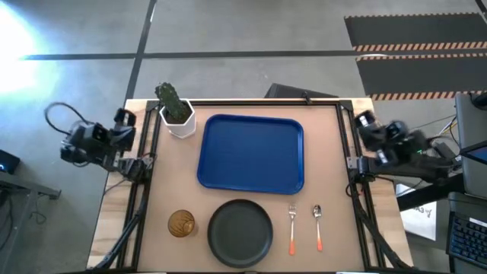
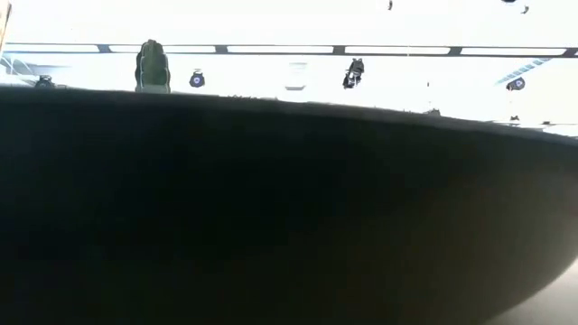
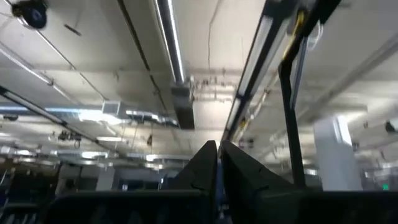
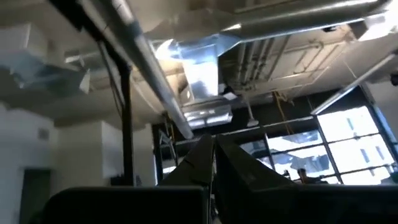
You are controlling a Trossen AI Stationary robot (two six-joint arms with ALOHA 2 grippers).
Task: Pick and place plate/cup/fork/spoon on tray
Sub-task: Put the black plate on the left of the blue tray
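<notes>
Both arms are moving, folded at the table's edges, left gripper (image 3: 217, 155) and right gripper (image 4: 212, 152) pinched closed, holding nothing. Tray (image 1: 251, 152) is sitting bare mid-table; cup (image 1: 181, 223), plate (image 1: 240, 231), fork (image 1: 291, 228), spoon (image 1: 318, 226) are lining the near edge, likely staged for picking.

Tray (image 1: 250, 151): blue; plate (image 1: 240, 232): dark grey-black; cup (image 1: 181, 224): amber-brown; fork (image 1: 291, 228) and spoon (image 1: 317, 226): silver, orange handles.

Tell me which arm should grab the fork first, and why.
Right, probably. The fork lies on the table's right half, beside the spoon, nearer the right gripper moving at the right edge. The left gripper is at the far left edge.
</notes>
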